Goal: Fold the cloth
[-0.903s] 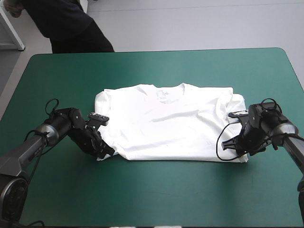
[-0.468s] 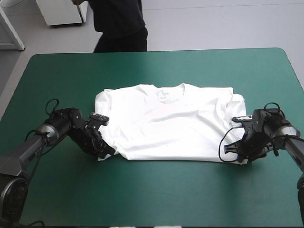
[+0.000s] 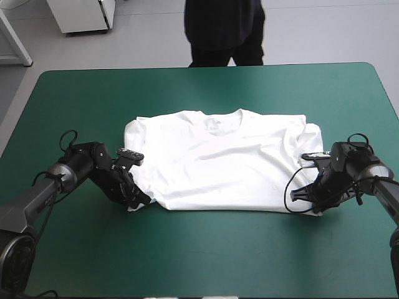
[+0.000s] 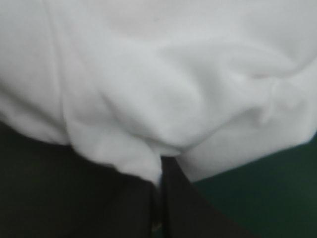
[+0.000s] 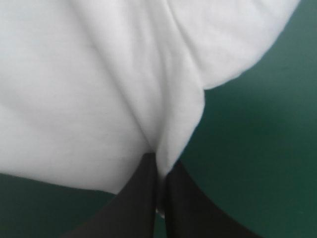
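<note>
The white T-shirt [image 3: 218, 162] lies spread on the teal-green cover, collar toward the far edge, folded shorter with its near edge straight. My left gripper [image 3: 138, 200] sits low at the shirt's near left corner. In the left wrist view its black fingers [image 4: 143, 208] meet in a point, shut on the T-shirt [image 4: 163, 89], a fold of cloth pinched at the tip. My right gripper [image 3: 313, 204] is at the near right corner. Its fingers [image 5: 143, 198] are also shut on the T-shirt [image 5: 99, 89], with the hem caught between them.
Bare teal-green cover [image 3: 206, 255] runs along the near side of the table and beyond the collar toward the far edge [image 3: 206, 67]. A person in dark clothes [image 3: 224, 31] stands just beyond the far edge, not over the table.
The right gripper shifted slightly along the shirt's near right corner, and the cloth there moved a little. The left arm stayed put. The person beyond the table walked rightward.
</note>
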Tool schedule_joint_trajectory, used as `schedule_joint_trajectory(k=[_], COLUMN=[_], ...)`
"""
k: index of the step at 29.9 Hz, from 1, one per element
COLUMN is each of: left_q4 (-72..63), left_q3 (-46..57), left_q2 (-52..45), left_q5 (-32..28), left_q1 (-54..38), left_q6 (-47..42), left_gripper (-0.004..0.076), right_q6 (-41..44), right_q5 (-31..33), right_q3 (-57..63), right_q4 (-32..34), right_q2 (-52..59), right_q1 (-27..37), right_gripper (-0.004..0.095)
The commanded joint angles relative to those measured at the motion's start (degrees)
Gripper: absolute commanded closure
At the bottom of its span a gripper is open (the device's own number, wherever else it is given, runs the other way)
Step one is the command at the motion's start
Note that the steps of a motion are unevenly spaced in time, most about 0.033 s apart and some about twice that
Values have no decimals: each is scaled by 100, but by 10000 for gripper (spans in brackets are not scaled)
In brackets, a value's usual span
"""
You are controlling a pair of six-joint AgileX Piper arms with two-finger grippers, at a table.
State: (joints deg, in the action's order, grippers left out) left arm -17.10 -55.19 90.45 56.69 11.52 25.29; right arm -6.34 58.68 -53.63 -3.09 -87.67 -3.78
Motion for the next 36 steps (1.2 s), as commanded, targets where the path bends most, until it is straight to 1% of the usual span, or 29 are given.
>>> schedule_joint_trajectory(k=[1, 4, 7, 13, 19, 21, 23, 26, 29, 32, 36], left_q4=[62, 229, 366, 653, 1002, 1086, 1126, 1215, 1378, 1543, 1710], left_q3=[-175, -438, -791, -1363, -1864, -1893, -1893, -1893, -1893, -1893, -1893], left_q2=[-492, -934, -1395, -2095, -2341, -2305, -2249, -2073, -1870, -1580, -1121], left_q5=[515, 721, 1109, 1517, 1487, 1260, 980, 421, -174, -602, -1051], left_q1=[87, 87, 87, 87, 87, 87, 87, 87, 87, 87, 87], left_q6=[-148, -271, -350, -447, -647, -743, -743, -743, -743, -743, -743], left_gripper=[746, 746, 746, 746, 746, 746, 746, 746, 746, 746, 746], right_q6=[20, 115, 155, 197, 323, 338, 348, 348, 365, 435, 435], right_q5=[577, 829, 1021, 1235, 1200, 1020, 714, 254, -302, -893, -1304], right_q3=[-437, -865, -1277, -1768, -2043, -2136, -2147, -2147, -2147, -2161, -2396], right_q4=[279, 375, 375, 309, 263, 263, 263, 263, 263, 263, 263], right_q2=[351, 661, 1022, 1631, 1961, 1961, 1909, 1714, 1435, 1059, 392], right_q1=[38, 38, 38, 38, 38, 38, 38, 38, 38, 38, 38], right_gripper=[925, 925, 925, 925, 925, 925, 925, 925, 925, 925, 925])
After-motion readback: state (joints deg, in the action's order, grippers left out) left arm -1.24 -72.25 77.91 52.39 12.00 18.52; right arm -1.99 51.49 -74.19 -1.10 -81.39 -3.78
